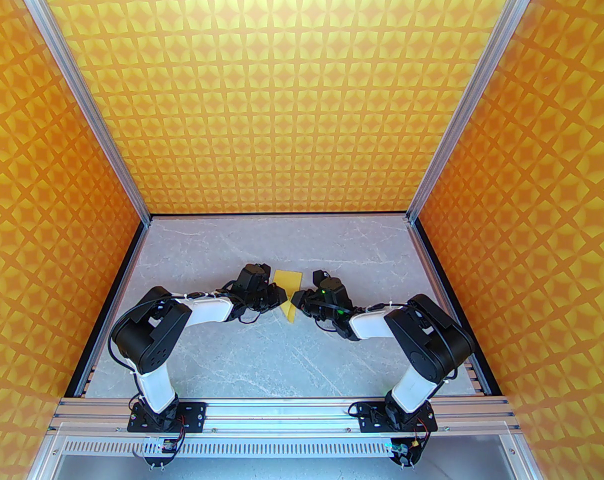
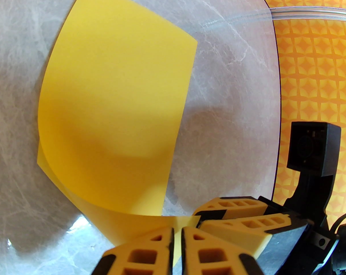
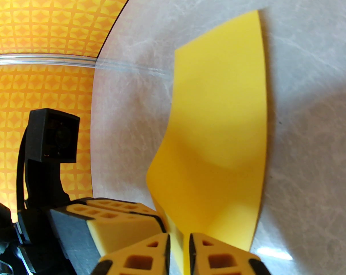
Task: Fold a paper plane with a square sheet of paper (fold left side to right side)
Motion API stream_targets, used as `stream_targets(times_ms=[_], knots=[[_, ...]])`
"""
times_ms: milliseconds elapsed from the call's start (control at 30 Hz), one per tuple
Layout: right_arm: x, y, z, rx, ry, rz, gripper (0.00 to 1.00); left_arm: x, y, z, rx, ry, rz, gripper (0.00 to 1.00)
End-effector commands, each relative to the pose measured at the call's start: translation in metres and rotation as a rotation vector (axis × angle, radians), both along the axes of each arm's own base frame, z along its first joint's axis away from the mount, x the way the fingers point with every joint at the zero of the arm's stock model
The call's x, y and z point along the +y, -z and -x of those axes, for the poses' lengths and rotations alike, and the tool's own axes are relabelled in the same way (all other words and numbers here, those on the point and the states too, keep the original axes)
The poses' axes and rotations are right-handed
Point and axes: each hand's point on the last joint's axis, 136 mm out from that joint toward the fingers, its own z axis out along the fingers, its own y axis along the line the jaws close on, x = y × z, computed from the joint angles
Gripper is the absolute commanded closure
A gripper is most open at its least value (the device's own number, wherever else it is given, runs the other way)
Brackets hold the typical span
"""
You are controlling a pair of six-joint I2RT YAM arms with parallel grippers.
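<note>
**Left wrist and right wrist agree: both grippers pinch a loosely doubled sheet partway along**

Closest to the left wrist camera, the left gripper (image 2: 177, 231) has its jaws drawn almost together, with only a sliver of yellow paper between the pads. The right wrist camera shows the same for the right gripper (image 3: 177, 238): its jaws are nearly closed, with a strip of yellow running down into the gap. The two sets of fingertips meet almost tip to tip partway along the paper.

From there the square sheet of paper (image 2: 115, 96) runs away across the grey marbled table (image 1: 262, 358), midway between the two arms. It lies in two layers. The upper layer bows up in a soft curve, and a margin of the lower layer peeks out along its near left side. No sharp crease shows anywhere. From above it reads as a narrow strip that tapers toward the near end. Beyond it are bare tabletop and the star-patterned walls (image 1: 302, 93).

This looks like the left-to-right half fold, with the side carried across but not yet flattened. The next move probably calls for bringing the held part down to the table with the free edges matched. One gripper would then pin the layers while the other presses along the bend to set the crease. Letting go too soon would likely let the paper spring open.
</note>
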Motion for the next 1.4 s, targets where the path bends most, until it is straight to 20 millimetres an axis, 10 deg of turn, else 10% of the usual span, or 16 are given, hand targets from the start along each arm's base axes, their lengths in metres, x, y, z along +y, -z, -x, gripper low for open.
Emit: stream_targets(times_ms=[0,200,1367], knots=[[0.006,-0.003,-0.004,0.007,-0.011,-0.015,0.85,-0.004,-0.002,-0.005,-0.007,0.006,0.010,0.85],[0.004,0.003,-0.005,0.021,-0.007,0.011,1.00,-0.004,-0.003,-0.005,-0.010,0.008,0.011,0.85],[-0.008,0.020,-0.018,0.045,-0.051,0.133,1.00,-0.015,0.019,0.029,0.041,0.150,0.028,0.84]])
